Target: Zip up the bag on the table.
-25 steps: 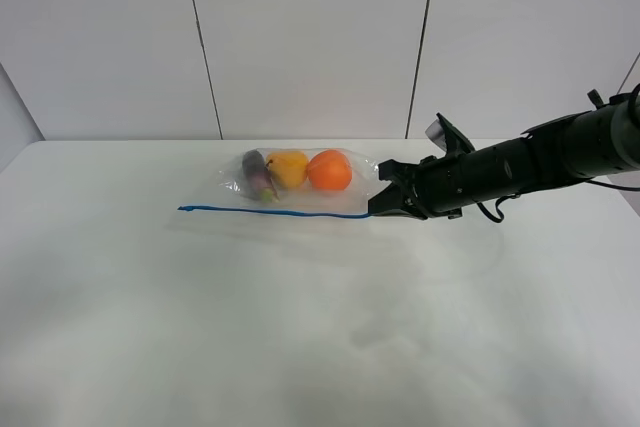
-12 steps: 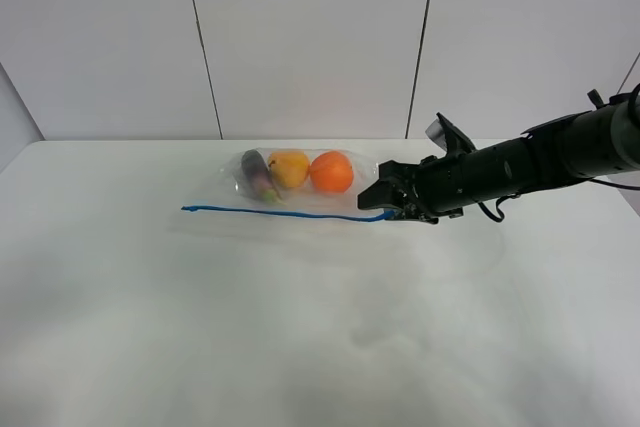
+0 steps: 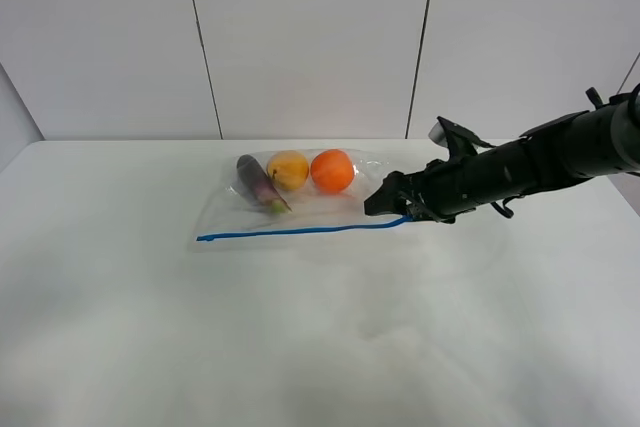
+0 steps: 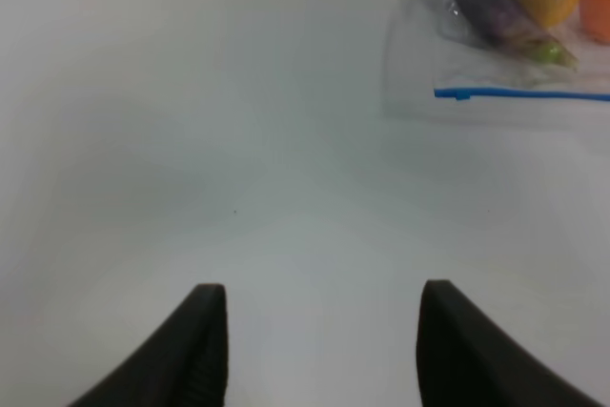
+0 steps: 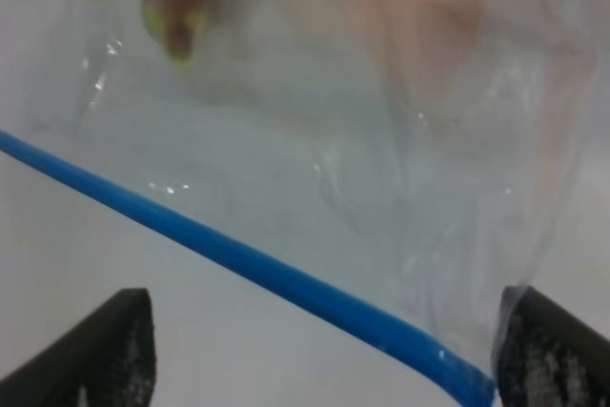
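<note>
The clear bag (image 3: pixel 300 202) lies flat on the white table (image 3: pixel 300 347), with a purple eggplant (image 3: pixel 258 183), a yellow fruit (image 3: pixel 288 169) and an orange (image 3: pixel 332 170) inside. Its blue zipper strip (image 3: pixel 300 230) runs along the near edge. My right gripper (image 3: pixel 388 205) sits at the strip's right end. In the right wrist view its fingers (image 5: pixel 114 350) stand wide apart, and the strip (image 5: pixel 238 254) crosses between them and ends at one finger. My left gripper (image 4: pixel 322 291) is open and empty over bare table, well away from the bag (image 4: pixel 477 64).
A white panelled wall (image 3: pixel 310 37) stands behind the table's far edge. The right arm (image 3: pixel 540 162) reaches in from the right, low over the tabletop. Only the bag lies on the table.
The bag has slid right and toward the front with the right gripper. The zipper strip now slants, and the eggplant has rolled inside the bag.
</note>
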Available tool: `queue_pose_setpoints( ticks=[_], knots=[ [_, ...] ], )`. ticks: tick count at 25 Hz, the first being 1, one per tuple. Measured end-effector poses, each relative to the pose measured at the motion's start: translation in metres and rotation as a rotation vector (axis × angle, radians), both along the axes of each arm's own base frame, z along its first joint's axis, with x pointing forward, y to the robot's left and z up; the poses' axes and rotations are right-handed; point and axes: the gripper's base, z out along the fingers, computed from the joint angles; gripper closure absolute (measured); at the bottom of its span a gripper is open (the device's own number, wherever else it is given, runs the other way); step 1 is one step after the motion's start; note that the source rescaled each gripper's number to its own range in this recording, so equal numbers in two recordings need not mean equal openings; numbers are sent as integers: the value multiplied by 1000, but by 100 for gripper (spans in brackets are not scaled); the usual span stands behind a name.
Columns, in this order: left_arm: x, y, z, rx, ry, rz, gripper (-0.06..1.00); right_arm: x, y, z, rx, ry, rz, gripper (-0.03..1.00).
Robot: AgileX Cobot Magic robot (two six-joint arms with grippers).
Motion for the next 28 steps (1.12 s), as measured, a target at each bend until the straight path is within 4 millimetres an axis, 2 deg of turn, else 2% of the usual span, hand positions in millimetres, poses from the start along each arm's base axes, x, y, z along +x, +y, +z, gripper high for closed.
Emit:
queue_pose_setpoints(
  ticks=[6, 14, 22, 28],
  knots=[
    [0, 0, 0, 0, 0, 0, 35, 0, -12, -8, -213, -60, 95, -2],
    [0, 0, 0, 0, 0, 0, 35, 8, -28, -10, -402, -123, 17, -3],
    [0, 0, 0, 0, 0, 0, 35, 12, -39, -10, -501, -160, 3, -3],
    [0, 0, 0, 0, 0, 0, 35, 15, -61, -10, -497, -125, -102, -3]
  ],
)
